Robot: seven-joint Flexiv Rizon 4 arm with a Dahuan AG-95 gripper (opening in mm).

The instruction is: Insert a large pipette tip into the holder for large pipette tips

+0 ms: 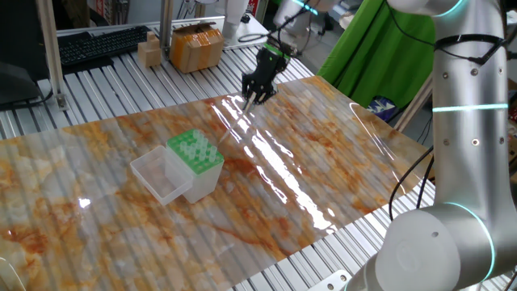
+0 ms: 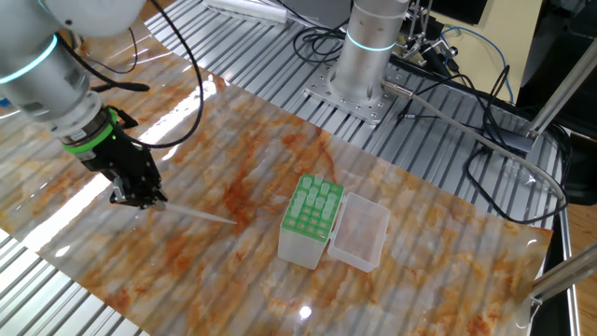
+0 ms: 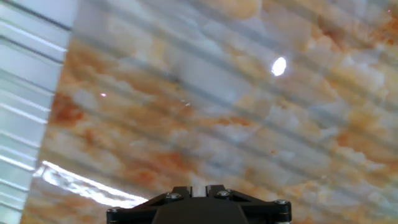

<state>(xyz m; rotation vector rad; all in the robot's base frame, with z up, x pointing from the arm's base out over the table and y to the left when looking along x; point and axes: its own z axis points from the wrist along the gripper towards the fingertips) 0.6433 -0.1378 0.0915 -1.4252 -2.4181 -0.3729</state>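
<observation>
The holder for large pipette tips (image 1: 195, 151) stands mid-table, its green rack on a clear box and its clear lid (image 1: 160, 178) hinged open beside it. It also shows in the other fixed view (image 2: 313, 205). The large pipette tip (image 2: 201, 216) is a thin whitish cone sticking out sideways from my gripper (image 2: 142, 196), low over the marbled mat and pointing toward the holder. My gripper (image 1: 257, 94) is at the mat's far edge, well apart from the holder. In the hand view the fingers (image 3: 179, 189) stand close together with a pale strip between them.
A cardboard box (image 1: 196, 47) and a keyboard (image 1: 101, 44) lie beyond the mat. A green cloth (image 1: 380, 56) hangs at the back right. The arm's base (image 2: 366, 56) and cables (image 2: 485, 140) are on the slatted table.
</observation>
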